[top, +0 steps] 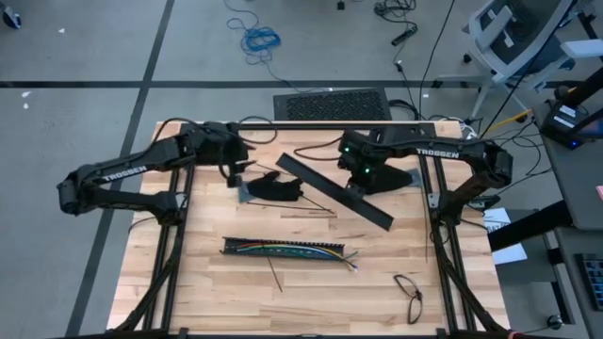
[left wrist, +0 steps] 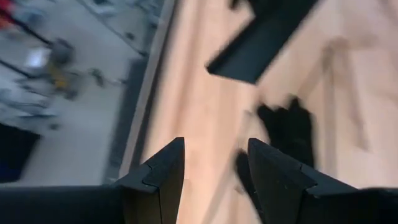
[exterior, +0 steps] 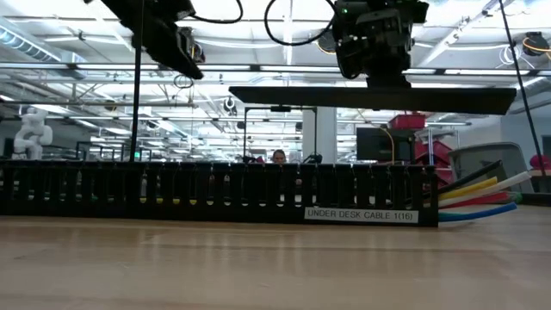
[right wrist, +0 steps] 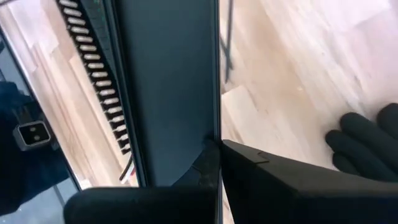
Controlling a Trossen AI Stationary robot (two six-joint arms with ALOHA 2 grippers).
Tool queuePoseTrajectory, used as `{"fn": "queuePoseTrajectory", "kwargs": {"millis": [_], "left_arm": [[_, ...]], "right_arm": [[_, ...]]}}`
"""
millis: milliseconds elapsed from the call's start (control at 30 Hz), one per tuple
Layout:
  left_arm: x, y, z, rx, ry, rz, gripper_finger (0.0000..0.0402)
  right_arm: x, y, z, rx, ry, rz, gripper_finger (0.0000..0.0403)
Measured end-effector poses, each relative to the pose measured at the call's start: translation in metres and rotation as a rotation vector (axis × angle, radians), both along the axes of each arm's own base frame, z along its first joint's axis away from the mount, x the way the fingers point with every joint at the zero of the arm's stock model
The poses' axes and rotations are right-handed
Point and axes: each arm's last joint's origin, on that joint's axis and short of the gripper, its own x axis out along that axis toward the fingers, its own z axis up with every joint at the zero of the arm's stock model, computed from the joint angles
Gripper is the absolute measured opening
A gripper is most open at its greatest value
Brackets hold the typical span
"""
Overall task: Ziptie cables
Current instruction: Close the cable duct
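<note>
Wooden table (top: 188, 282) seen from above, with both dark arms reaching in over its far half. Right gripper (top: 359, 181) raised over the far middle of the table, jaws clamped tight on the edge of a long flat black lid (top: 334, 190), lifted clear of the wood and slanting from far-left toward near-right. From table height, same lid (exterior: 379, 98) hanging level in the air under the right gripper (exterior: 385, 79), well above everything else. From the right wrist, lid (right wrist: 168, 87) filling the middle, pinched at its edge between the fingers (right wrist: 273, 180). Left gripper (top: 229, 175) near the far-left part of the table, just beside a black glove (top: 271, 187) lying flat on the wood; fingers (left wrist: 163, 174) parted to a middling gap, nothing between them, bare wood and the glove (left wrist: 287, 124) below. Cables (top: 283, 250) resting inside a long black slotted tray (top: 231, 249) in the near middle of the table, coloured ends sticking out of its right end. From table height, tray wall (exterior: 215, 191) across the foreground, yellow, red, blue and white cable ends (exterior: 482, 196) fanning out at its right. Thin black strip (top: 274, 275) standing up out of the tray. Small loop of black cable (top: 409, 292) near the right front corner, well apart from the tray.
</note>
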Motion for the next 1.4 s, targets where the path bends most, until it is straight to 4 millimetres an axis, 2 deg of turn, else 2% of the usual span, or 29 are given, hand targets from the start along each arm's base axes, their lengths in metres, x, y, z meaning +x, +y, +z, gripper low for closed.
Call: {"fn": "queuePoseTrajectory", "kwargs": {"millis": [67,233,333,667,800,933,1100,1400], "left_arm": [[-0.002,-0.005,0.003,-0.069,0.034,-0.045,0.0173],[-0.001,-0.014,0.008,-0.433,-0.059,-0.072,0.0173],[-0.001,-0.014,0.008,-0.521,-0.077,-0.029,0.0173],[-0.009,0.004,0.008,-0.676,-0.137,0.141,0.0173],[-0.015,0.017,0.005,-0.869,-0.207,0.186,0.0173],[-0.018,0.028,0.006,-1.089,-0.303,0.209,0.0173],[-0.016,0.038,0.008,-1.272,-0.362,0.280,0.0173],[-0.012,0.044,0.001,-1.408,-0.341,0.407,0.0173]], "right_arm": [[0.001,0.002,0.000,-0.003,-0.007,0.008,0.0000],[0.007,0.001,0.001,-0.083,-0.041,0.001,0.0000],[0.011,0.002,0.002,-0.132,-0.073,-0.001,0.0000],[0.021,0.023,0.003,-0.268,-0.091,0.063,0.0000],[0.022,0.030,0.003,-0.376,-0.065,0.059,0.0000],[0.022,0.031,0.003,-0.441,-0.050,0.046,0.0000],[0.024,0.029,0.004,-0.486,-0.061,0.026,0.0000],[0.032,0.033,-0.001,-0.498,-0.084,0.059,0.0000]]}}
